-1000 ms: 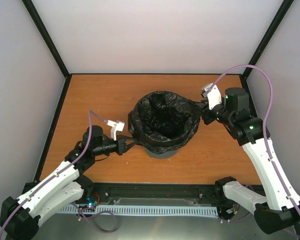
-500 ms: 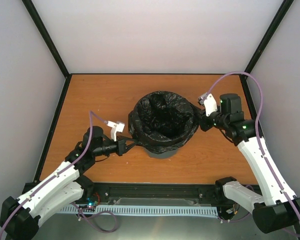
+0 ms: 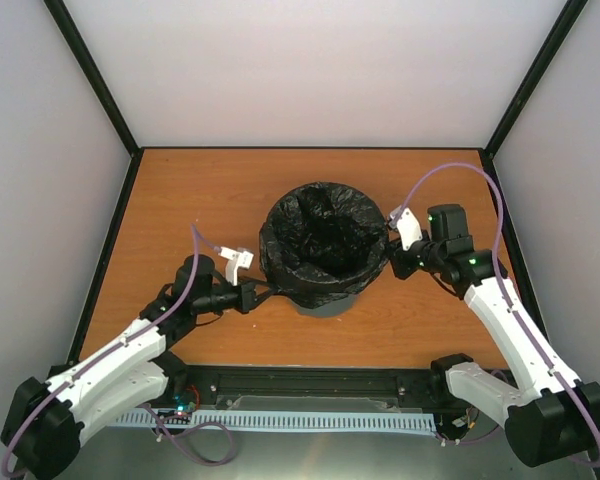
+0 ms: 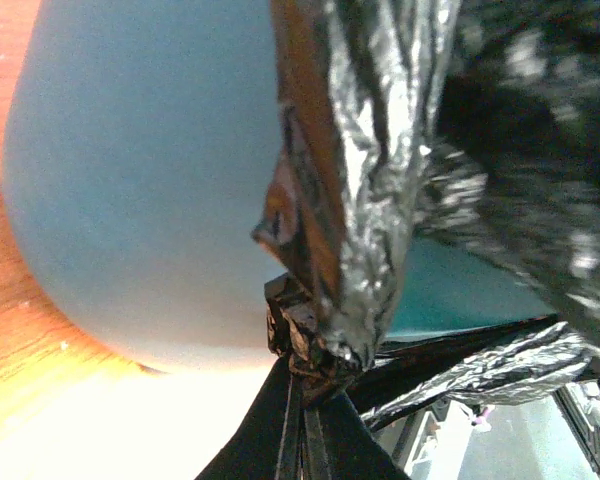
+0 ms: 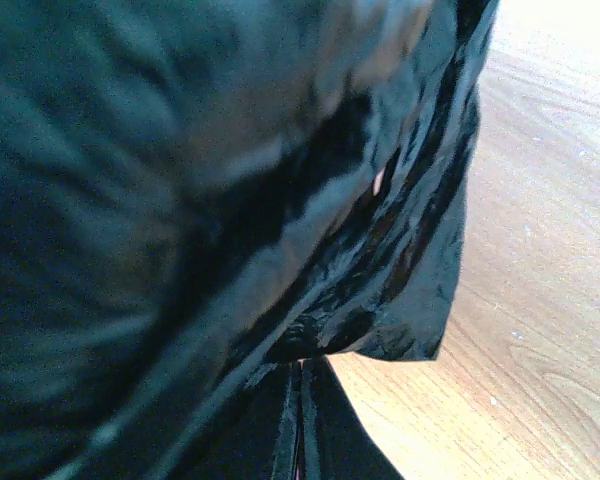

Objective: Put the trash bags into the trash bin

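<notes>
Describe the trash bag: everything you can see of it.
The trash bag is thin, glossy black film, heavily wrinkled. It sits open inside the bin, its mouth folded out over the rim, so only the bin's base shows from above. The left hand pinches a bunched bit of its edge; the right hand is shut on the opposite edge.

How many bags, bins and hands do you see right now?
bag: 1
bin: 1
hands: 2, left hand and right hand, each shut on the bag's edge
total: 4
</notes>
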`<action>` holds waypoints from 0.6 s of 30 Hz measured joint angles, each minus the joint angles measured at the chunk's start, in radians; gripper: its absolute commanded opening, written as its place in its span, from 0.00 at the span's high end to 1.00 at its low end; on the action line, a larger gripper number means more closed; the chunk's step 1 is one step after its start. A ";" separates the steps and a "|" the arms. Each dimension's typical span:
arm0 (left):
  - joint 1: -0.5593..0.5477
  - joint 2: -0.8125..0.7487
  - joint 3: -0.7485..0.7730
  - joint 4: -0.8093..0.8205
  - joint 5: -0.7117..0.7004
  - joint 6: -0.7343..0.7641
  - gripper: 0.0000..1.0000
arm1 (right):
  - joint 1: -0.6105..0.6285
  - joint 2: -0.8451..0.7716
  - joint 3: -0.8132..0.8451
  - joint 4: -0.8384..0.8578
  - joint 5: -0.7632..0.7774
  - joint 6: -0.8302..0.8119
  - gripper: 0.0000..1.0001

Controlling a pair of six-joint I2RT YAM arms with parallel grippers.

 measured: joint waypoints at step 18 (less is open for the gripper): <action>0.000 0.002 -0.068 0.083 0.023 -0.008 0.99 | -0.165 -0.191 0.005 -0.028 -0.009 -0.056 0.65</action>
